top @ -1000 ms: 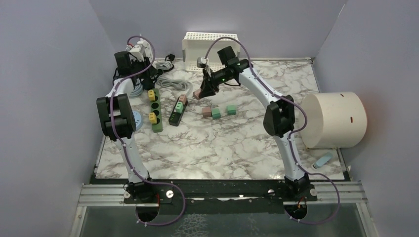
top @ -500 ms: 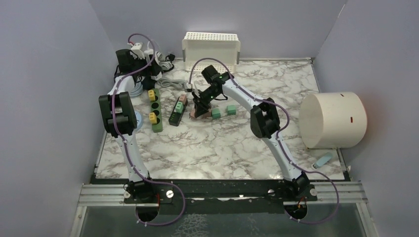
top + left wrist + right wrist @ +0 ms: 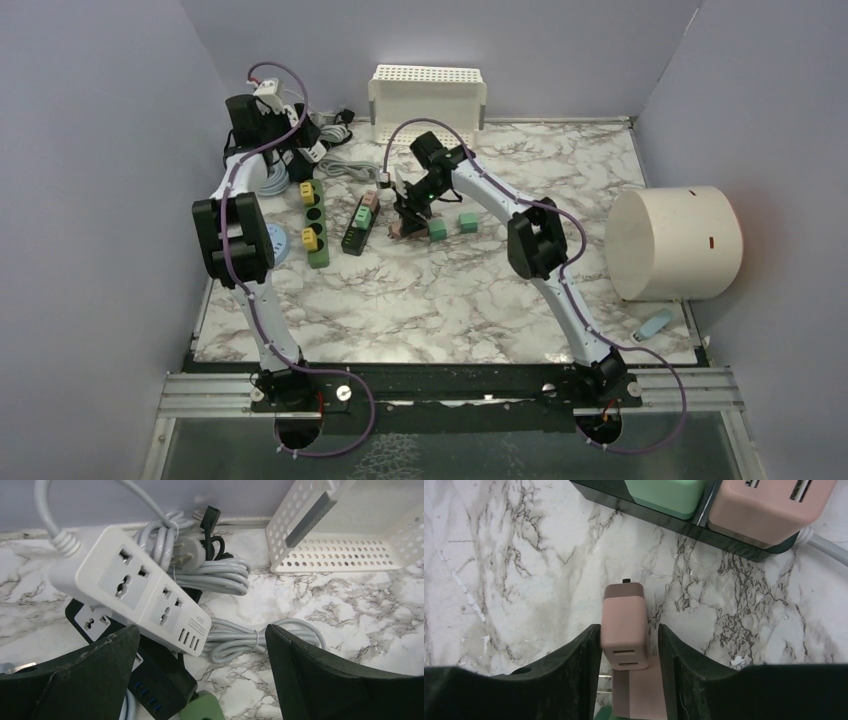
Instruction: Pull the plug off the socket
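My right gripper point(image 3: 629, 635) stands open low over the marble table. A pink plug point(image 3: 624, 625) lies between its fingers, touching the left finger point(image 3: 584, 655) with a gap on the right side. Its near end rests on another loose pink plug point(image 3: 644, 690). Just beyond lies the black socket strip point(image 3: 744, 547), with a green plug point(image 3: 664, 492) and a pink plug point(image 3: 769, 505) seated in it. In the top view the strip point(image 3: 352, 236) sits left of the right gripper point(image 3: 405, 222). My left gripper point(image 3: 202, 635) is wide open and empty at the back left.
Under the left gripper lie a white power strip point(image 3: 135, 590), a black one point(image 3: 160, 680) and coiled grey cables point(image 3: 225, 575). A green strip with yellow plugs point(image 3: 314, 222), green plugs point(image 3: 452, 226), a white basket point(image 3: 428, 95) and a big white cylinder point(image 3: 675, 243) stand around.
The right arm came down from mid-air with the pink plug, set it by the loose plugs and opened its jaws. The left gripper went from partly open to wide open.
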You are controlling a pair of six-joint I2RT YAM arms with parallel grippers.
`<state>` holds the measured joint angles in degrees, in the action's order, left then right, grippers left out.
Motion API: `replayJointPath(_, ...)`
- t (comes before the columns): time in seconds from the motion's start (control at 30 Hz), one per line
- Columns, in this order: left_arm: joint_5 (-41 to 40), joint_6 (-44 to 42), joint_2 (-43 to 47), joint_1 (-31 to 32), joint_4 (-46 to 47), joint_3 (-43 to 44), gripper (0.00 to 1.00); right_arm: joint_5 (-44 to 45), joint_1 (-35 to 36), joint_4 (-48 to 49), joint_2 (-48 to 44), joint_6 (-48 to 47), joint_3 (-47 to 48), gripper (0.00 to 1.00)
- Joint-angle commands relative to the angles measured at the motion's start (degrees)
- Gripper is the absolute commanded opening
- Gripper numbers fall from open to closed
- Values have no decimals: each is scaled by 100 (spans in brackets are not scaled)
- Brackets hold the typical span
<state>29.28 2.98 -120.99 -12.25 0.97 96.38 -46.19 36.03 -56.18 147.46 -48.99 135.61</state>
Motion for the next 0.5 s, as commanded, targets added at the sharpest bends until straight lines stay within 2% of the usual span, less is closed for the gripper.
replayJointPath(0.0, -95, -7, 701, -30, 310, -216, 99, 422, 41, 347, 91, 154, 108, 52)
replayJointPath(0.07, -127, -53, 813, -28, 288, -287, 99, 496, 44, 514, 22, 189, 38, 54)
replayJointPath(0.1, -129, -72, 859, -25, 271, -298, 99, 516, 44, 622, -22, 210, -14, 60)
replayJointPath(0.13, -117, -84, 903, -28, 253, -310, 99, 537, 49, 734, -67, 211, -73, 62)
replayJointPath(0.47, 42, -36, 1350, -39, 348, -677, 99, 597, 53, 1202, -508, 258, -303, 64)
